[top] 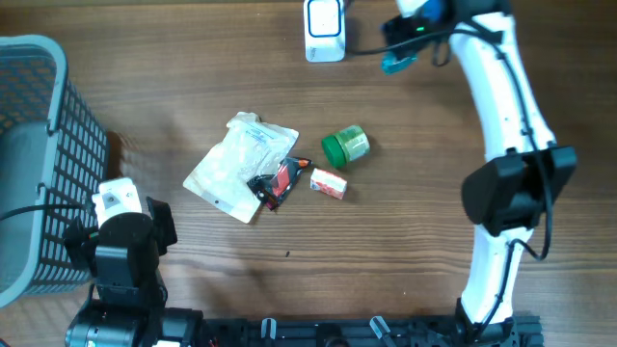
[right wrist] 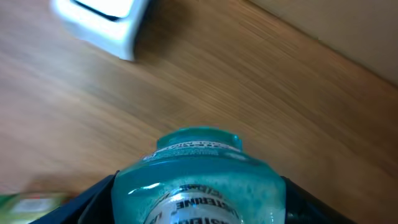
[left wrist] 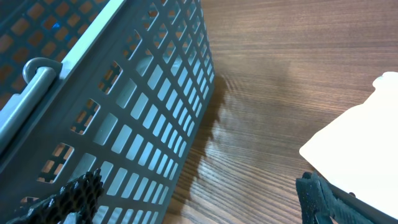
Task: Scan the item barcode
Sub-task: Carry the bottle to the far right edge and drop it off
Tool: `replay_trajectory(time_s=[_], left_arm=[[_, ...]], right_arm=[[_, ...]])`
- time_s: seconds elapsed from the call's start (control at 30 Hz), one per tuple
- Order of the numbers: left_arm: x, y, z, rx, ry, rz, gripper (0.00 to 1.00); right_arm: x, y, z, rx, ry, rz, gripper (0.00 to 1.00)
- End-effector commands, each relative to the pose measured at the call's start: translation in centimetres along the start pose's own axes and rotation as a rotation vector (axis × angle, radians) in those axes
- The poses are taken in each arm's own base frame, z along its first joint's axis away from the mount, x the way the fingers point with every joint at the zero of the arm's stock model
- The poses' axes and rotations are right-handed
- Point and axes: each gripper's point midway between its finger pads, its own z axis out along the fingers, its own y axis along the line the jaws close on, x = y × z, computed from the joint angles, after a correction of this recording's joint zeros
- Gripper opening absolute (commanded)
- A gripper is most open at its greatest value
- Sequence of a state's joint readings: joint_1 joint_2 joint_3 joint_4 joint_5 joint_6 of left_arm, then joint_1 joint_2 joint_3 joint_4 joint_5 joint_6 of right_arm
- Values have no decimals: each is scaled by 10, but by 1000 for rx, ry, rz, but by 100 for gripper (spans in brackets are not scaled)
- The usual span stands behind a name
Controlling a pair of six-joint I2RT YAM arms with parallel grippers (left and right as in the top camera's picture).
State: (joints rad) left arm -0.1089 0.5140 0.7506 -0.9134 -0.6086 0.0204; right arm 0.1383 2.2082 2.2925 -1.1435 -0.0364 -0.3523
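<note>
A teal mouthwash bottle [right wrist: 196, 180] with a white label fills the bottom of the right wrist view, and my right gripper [right wrist: 196, 200] is shut on it, one dark finger on each side. From overhead, the right gripper [top: 400, 48] holds the bottle [top: 395, 64] at the table's far edge, just right of the white barcode scanner [top: 325, 29]. The scanner [right wrist: 102, 22] lies ahead and to the left in the right wrist view. My left gripper [left wrist: 199, 202] stands open and empty over bare wood beside the basket.
A grey mesh basket [top: 39, 164] stands at the left edge, close to the left arm. Mid-table lie a white plastic bag [top: 241, 166], a red and black packet [top: 280, 180], a small red and white box [top: 329, 183] and a green jar [top: 345, 146].
</note>
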Motion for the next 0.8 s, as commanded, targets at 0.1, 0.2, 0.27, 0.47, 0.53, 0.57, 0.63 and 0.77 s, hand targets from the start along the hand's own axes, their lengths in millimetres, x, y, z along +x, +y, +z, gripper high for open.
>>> replay_trajectory(time_s=[0.1,0.2,0.27,0.47,0.53,0.57,0.63,0.77], left_arm=[[-1,4,0,-15,-4,-7,100],[-1,4,0,-15,-4,-7,100],[-1,4,0,-15,-4,-7,100],[-1,4,0,-15,-4,-7,100],[-1,4,0,-15,-4,-7,100],[-1,4,0,-15,-4,-7,100],[-1,4,0,-15,-4,-7,100],[-1,4,0,-15,-4,-7,100]], right_arm=[[52,-126,-28,154,4,239,65],[83,-169,-38,200,16,346,64],[108,-199,-46,235,29,411,64],[171,-261,-70,320,49,564,64],[191,-281,-79,350,40,619,64],[196,-285,-81,359,37,638,65],[213,-299,-88,368,25,677,65],[241,-319,-88,380,22,733,65]])
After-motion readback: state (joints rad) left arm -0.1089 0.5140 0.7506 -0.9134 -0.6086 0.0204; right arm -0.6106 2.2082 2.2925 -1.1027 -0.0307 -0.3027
